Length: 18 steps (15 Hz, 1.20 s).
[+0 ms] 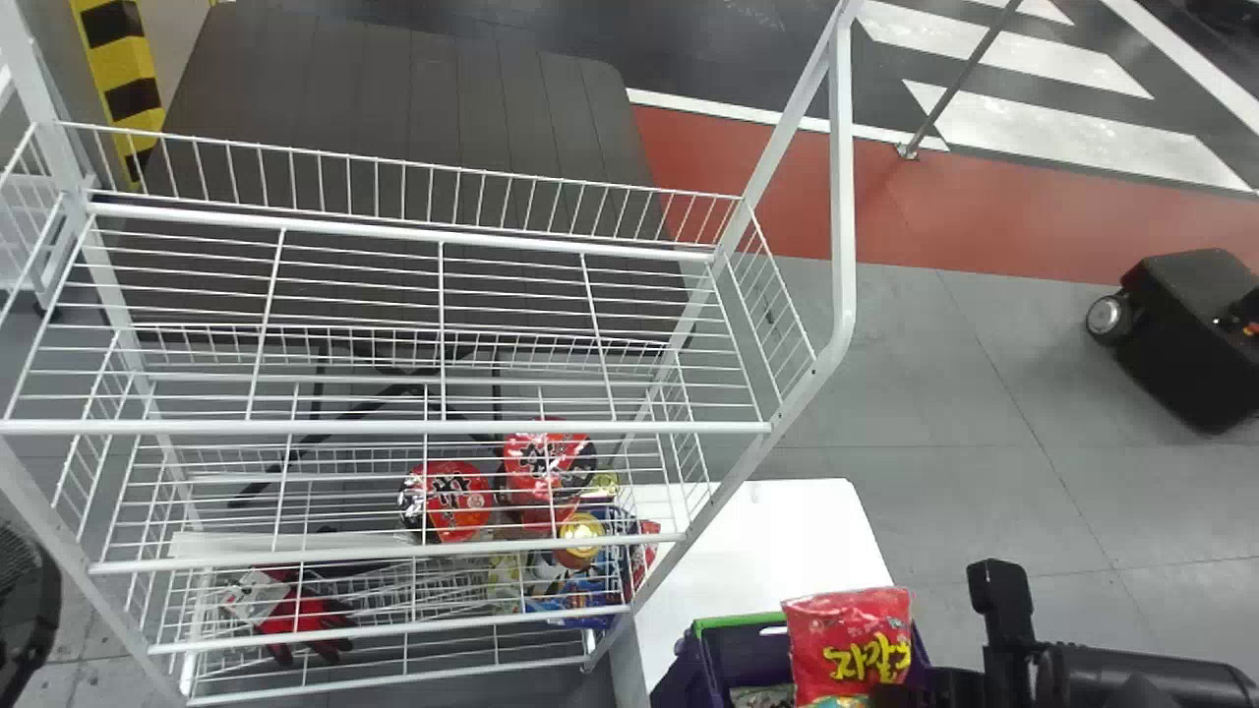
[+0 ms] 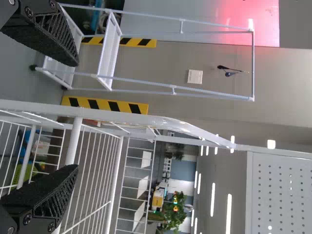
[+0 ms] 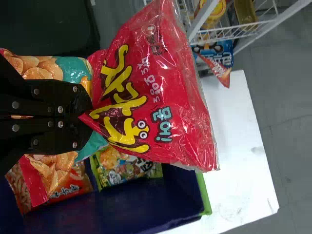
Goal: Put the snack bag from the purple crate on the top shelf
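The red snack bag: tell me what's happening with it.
The robot's right arm has its fingers closed on the red snack bag, holding it up at the purple crate, where other snack bags lie. It is not yet on the top shelf of the white wire rack. The left arm's fingers are spread apart with nothing between them, close to white wire racking.

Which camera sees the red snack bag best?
The right wrist view: the red snack bag is close, its yellow letters big. The head view shows it smaller, by the purple crate; the left wrist view faces the white rack.
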Each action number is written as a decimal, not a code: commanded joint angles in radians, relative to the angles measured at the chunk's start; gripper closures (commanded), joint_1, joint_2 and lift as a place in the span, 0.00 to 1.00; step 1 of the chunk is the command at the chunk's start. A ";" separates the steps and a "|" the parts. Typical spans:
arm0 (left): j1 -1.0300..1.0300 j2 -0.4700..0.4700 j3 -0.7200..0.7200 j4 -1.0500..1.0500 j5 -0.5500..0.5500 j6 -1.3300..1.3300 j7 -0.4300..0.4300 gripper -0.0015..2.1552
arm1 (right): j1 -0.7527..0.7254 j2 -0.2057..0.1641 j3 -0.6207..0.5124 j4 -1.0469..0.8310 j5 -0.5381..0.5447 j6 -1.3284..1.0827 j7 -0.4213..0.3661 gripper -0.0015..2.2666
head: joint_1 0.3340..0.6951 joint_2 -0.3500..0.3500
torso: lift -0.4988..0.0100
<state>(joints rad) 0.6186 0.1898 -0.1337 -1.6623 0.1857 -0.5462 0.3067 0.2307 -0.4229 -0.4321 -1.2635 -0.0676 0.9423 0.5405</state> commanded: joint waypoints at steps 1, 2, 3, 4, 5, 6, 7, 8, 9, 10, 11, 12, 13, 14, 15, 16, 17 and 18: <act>0.001 -0.001 -0.001 -0.005 0.000 0.009 0.002 0.03 | 0.038 0.015 -0.014 -0.065 -0.023 0.023 0.038 0.94 | 1.00 0.00 | 0.98; 0.001 -0.001 -0.001 -0.007 0.000 0.012 0.003 0.03 | 0.062 0.038 -0.028 -0.125 -0.024 0.076 0.041 0.94 | 1.00 0.00 | 0.98; 0.001 -0.001 -0.001 -0.008 -0.002 0.018 0.005 0.03 | 0.093 0.065 -0.040 -0.203 -0.024 0.128 0.039 0.93 | 1.00 0.00 | 0.98; 0.001 -0.003 -0.001 -0.010 -0.003 0.024 0.005 0.03 | 0.125 0.088 -0.045 -0.280 -0.041 0.165 0.041 0.93 | 1.00 0.00 | 0.98; 0.001 -0.004 -0.003 -0.011 -0.006 0.030 0.005 0.03 | 0.151 0.095 -0.047 -0.340 -0.069 0.211 0.047 0.93 | 1.00 0.00 | 0.98; 0.001 -0.004 -0.003 -0.014 -0.011 0.036 0.005 0.03 | 0.173 0.121 -0.062 -0.407 -0.086 0.257 0.072 0.93 | 1.00 0.00 | 0.98; 0.001 -0.006 -0.003 -0.016 -0.012 0.039 0.006 0.03 | 0.190 0.151 -0.083 -0.471 -0.101 0.300 0.093 0.92 | 1.00 0.00 | 0.98; 0.001 -0.006 -0.003 -0.017 -0.014 0.045 0.006 0.03 | 0.206 0.168 -0.094 -0.528 -0.124 0.339 0.102 0.92 | 1.00 0.00 | 0.98; 0.001 -0.006 -0.003 -0.020 -0.014 0.052 0.008 0.03 | 0.225 0.190 -0.102 -0.591 -0.136 0.376 0.110 0.92 | 1.00 0.04 | 0.98; 0.003 -0.006 -0.001 -0.022 -0.014 0.055 0.008 0.03 | 0.242 0.208 -0.105 -0.648 -0.136 0.379 0.119 0.92 | 1.00 0.08 | 0.98; 0.006 -0.006 0.000 -0.027 -0.014 0.058 0.009 0.03 | 0.249 0.223 -0.106 -0.697 -0.138 0.404 0.119 0.92 | 1.00 0.11 | 0.98; 0.007 -0.006 0.000 -0.030 -0.014 0.058 0.009 0.03 | 0.262 0.243 -0.109 -0.755 -0.139 0.428 0.128 0.92 | 1.00 0.14 | 0.98; 0.010 -0.006 0.002 -0.033 -0.014 0.058 0.009 0.03 | 0.265 0.273 -0.122 -0.809 -0.144 0.465 0.156 0.92 | 1.00 0.17 | 0.98; 0.012 -0.006 0.003 -0.036 -0.014 0.058 0.011 0.03 | 0.268 0.294 -0.128 -0.858 -0.146 0.505 0.162 0.92 | 1.00 0.20 | 0.98; 0.015 -0.006 0.005 -0.037 -0.014 0.058 0.011 0.03 | 0.274 0.311 -0.128 -0.916 -0.152 0.542 0.162 0.92 | 1.00 0.27 | 0.98; 0.015 -0.006 0.005 -0.037 -0.014 0.058 0.011 0.03 | 0.277 0.326 -0.131 -0.955 -0.166 0.554 0.162 0.92 | 1.00 0.30 | 0.98; 0.015 -0.007 0.006 -0.037 -0.014 0.055 0.012 0.03 | 0.277 0.343 -0.137 -0.987 -0.192 0.566 0.167 0.92 | 1.00 0.33 | 0.98; 0.015 -0.007 0.006 -0.037 -0.014 0.055 0.012 0.03 | 0.277 0.357 -0.140 -1.008 -0.212 0.563 0.179 0.92 | 1.00 0.35 | 0.98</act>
<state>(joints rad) 0.6333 0.1837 -0.1280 -1.6995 0.1718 -0.4897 0.3190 0.5068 -0.0873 -0.5666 -2.2319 -0.2502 1.4988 0.7121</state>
